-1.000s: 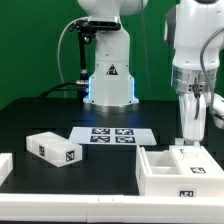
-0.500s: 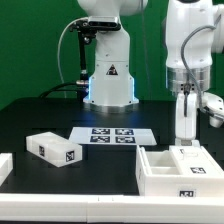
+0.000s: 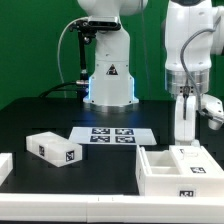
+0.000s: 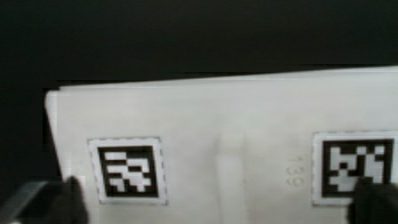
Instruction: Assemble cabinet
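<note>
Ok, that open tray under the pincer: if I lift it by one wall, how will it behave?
Probably stiff: the open tray shows thick, straight walls. Likely light for its size, being hollow. Gripped at one wall, it may tilt, since most of it lies to one side of the pincer.

Front overview; wrist close over cabinet point(image 4: 231, 120)

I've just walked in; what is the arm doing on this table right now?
The Panda arm is putting a cabinet together from loose white parts. Its gripper hangs low over the far edge of the open tray at the exterior view's right, fingers wide on either side of a tagged white face. They do not grip it yet. A smaller block lies apart, beside the marker board.
</note>
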Controlling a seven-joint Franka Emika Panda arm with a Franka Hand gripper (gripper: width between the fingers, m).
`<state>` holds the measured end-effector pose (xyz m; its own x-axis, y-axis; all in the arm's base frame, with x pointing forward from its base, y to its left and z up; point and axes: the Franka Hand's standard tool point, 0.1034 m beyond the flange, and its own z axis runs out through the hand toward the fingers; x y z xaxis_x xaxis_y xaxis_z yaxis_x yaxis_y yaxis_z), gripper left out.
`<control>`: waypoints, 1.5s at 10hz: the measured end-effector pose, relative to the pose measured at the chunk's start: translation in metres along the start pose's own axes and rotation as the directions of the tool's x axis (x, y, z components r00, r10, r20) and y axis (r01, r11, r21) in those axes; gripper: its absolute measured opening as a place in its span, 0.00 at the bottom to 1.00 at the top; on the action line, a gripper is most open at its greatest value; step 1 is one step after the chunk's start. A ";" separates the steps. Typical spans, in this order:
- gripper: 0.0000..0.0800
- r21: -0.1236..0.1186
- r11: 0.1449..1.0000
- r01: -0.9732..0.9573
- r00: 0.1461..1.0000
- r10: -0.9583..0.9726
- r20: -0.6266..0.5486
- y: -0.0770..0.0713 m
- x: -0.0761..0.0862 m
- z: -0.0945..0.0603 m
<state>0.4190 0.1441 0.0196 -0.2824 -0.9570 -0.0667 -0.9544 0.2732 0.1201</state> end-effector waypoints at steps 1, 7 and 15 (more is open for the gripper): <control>0.67 0.000 1.000 0.000 1.000 0.000 0.000 0.000 0.000 0.000; 0.08 0.001 1.000 0.015 1.000 -0.015 -0.002 -0.001 0.000 -0.001; 0.08 0.053 0.816 0.575 0.818 -0.573 -0.053 -0.007 0.004 -0.030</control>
<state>0.4280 0.1358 0.0477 0.3209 -0.9445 -0.0705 -0.9466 -0.3222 0.0075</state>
